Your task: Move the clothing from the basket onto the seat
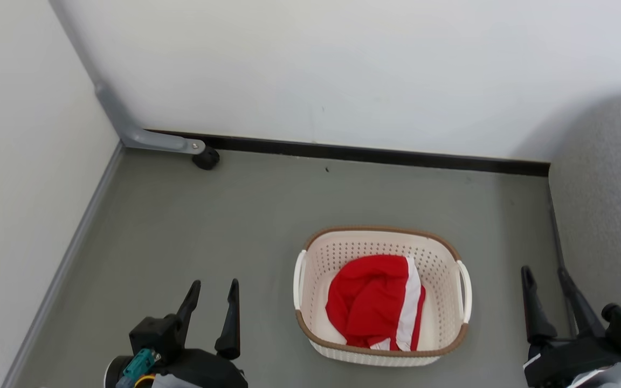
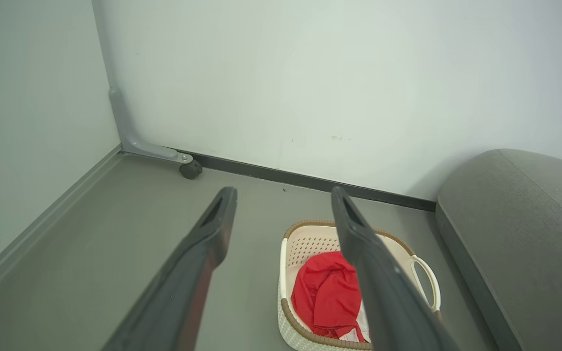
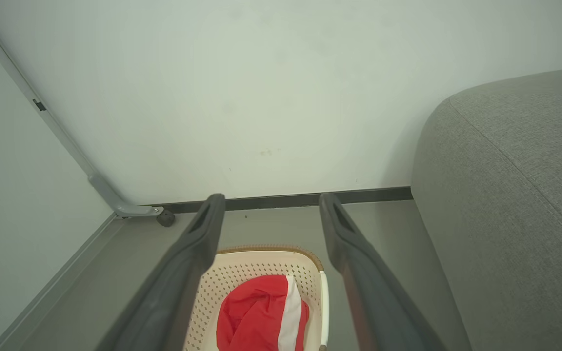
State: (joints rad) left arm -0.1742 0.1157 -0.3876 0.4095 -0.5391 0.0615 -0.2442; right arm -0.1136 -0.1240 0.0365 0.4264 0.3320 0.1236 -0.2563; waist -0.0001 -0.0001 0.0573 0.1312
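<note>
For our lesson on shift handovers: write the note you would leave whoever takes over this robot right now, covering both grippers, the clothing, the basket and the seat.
Left gripper: open, empty, left of the basket.
Right gripper: open, empty, between basket and seat.
Clothing: red bundle with a white stripe, lying in the basket.
Done: nothing; no clothing on the visible part of the seat.
To do: lift the clothing out and lay it on the seat.

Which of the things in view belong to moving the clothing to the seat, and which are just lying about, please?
For the job: clothing, basket, seat, left gripper and right gripper, both open.
Just lying about: wheeled leg in the corner.
</note>
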